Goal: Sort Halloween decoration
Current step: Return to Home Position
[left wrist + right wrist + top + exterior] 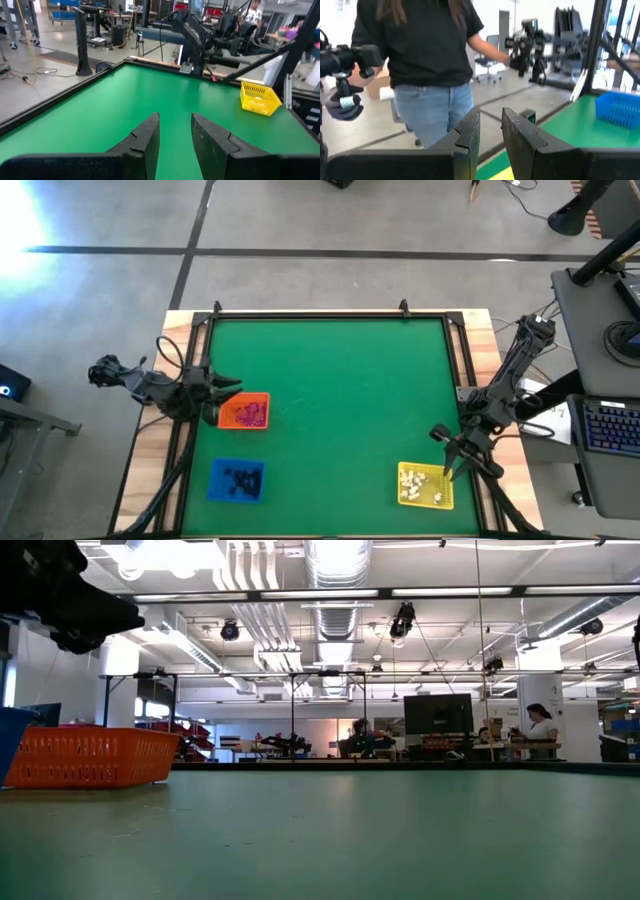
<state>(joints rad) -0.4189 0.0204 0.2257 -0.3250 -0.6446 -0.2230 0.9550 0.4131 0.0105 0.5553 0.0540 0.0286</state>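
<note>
Now the pinkish-purple trinkets [252, 415] lie in the orange tray [266, 398], the black trinkets [240, 478] in the blue tray [212, 497], and the white trinkets [415, 485] in the yellow tray [449, 503]. The left gripper [234, 386] hangs just beside the orange tray, jaws narrowly parted and empty. The right gripper [448, 471] hangs at the yellow tray's edge, jaws likewise narrow, gripping nothing.

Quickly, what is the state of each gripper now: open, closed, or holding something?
Left gripper: open, holding nothing.
Right gripper: open, holding nothing.
</note>
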